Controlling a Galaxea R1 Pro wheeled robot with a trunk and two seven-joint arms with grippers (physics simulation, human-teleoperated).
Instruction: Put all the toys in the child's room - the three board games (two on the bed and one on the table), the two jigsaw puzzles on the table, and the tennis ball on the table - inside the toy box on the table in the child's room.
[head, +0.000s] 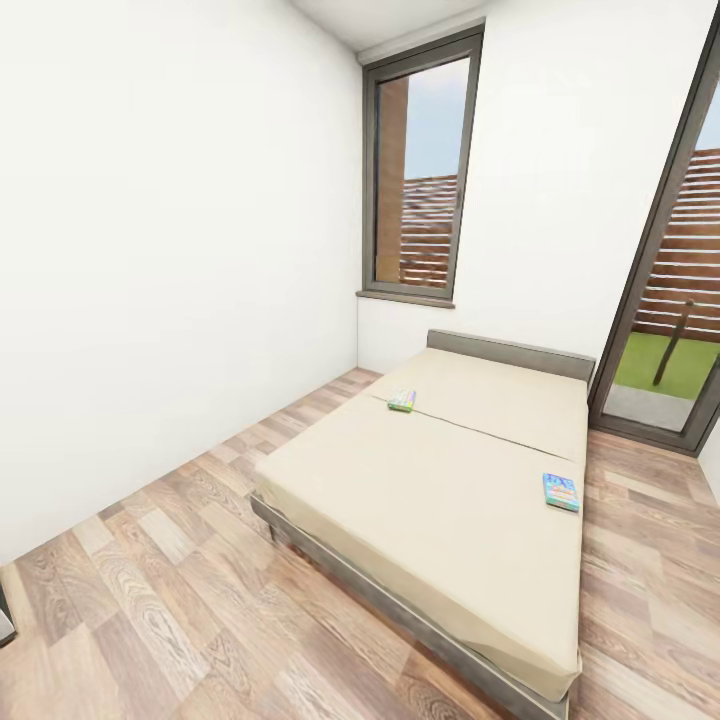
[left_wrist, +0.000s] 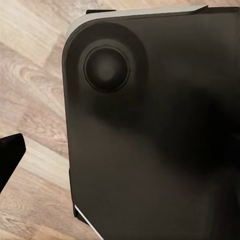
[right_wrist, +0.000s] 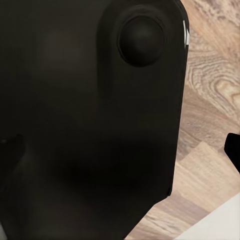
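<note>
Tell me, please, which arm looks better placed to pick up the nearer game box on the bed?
Probably right: the blue game box lies at the bed's right edge, on that arm's side.

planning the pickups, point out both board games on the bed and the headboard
green-edged board game (head: 402, 401), head view, middle of its cover
light blue board game (head: 561, 492), head view, middle of its cover
headboard (head: 510, 353), head view, its front face

A large black robot body panel (right_wrist: 90, 125) with a round knob (right_wrist: 142, 40) (near its upper edge) covers wood-plank floor (right_wrist: 210, 105); a dark fingertip (right_wrist: 234, 150) shows at one side.
</note>
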